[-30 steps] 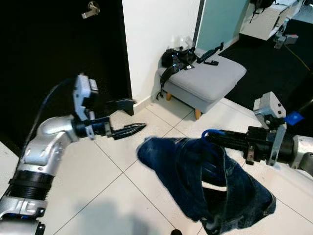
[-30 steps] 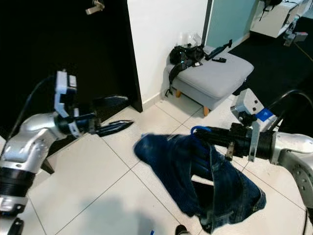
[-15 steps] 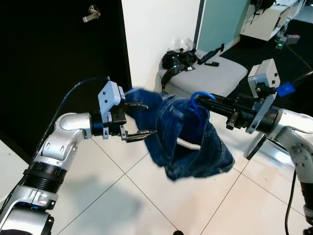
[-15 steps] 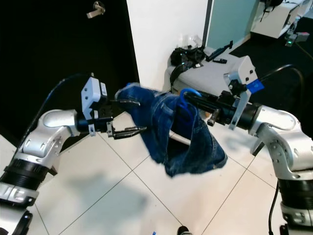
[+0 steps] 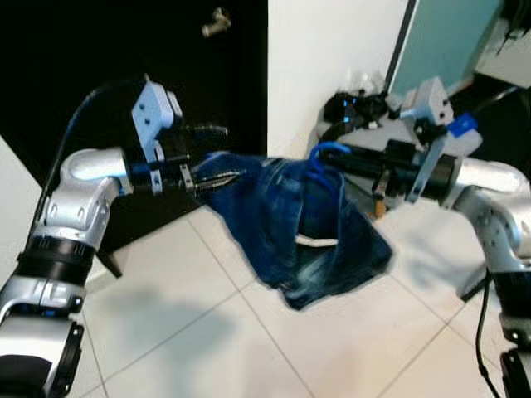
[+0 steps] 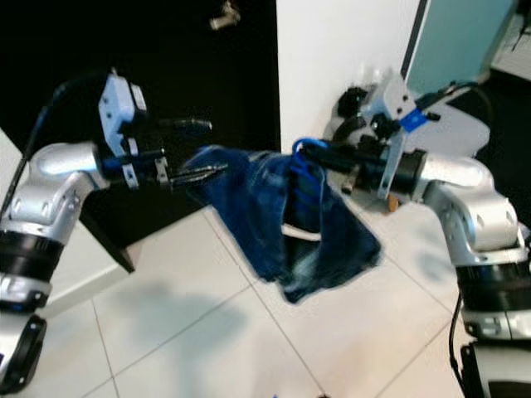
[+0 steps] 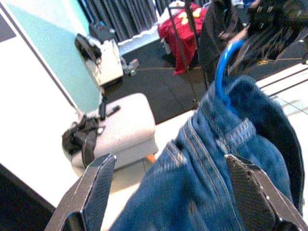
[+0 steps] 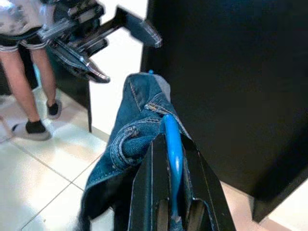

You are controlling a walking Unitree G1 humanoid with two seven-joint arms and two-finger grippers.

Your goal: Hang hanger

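Observation:
A pair of blue jeans (image 5: 307, 228) hangs on a blue hanger (image 5: 326, 157) in mid-air before me. My right gripper (image 5: 353, 162) is shut on the hanger's hook, seen close in the right wrist view as a blue bar (image 8: 173, 154) between its fingers. My left gripper (image 5: 211, 155) is open at the jeans' left edge. In the left wrist view the denim (image 7: 207, 183) lies between its two fingers (image 7: 94, 192), with the hook (image 7: 224, 67) beyond.
A black door (image 5: 99, 41) with a metal handle (image 5: 217, 21) stands behind the left arm, beside a white wall. A grey ottoman (image 7: 120, 125) carrying black items is at the right. A person's legs (image 8: 29, 72) stand on the tiled floor (image 5: 166, 332).
The right gripper has lifted the hanger and jeans a little higher. The left gripper has closed in on the denim's edge. The camera has turned left.

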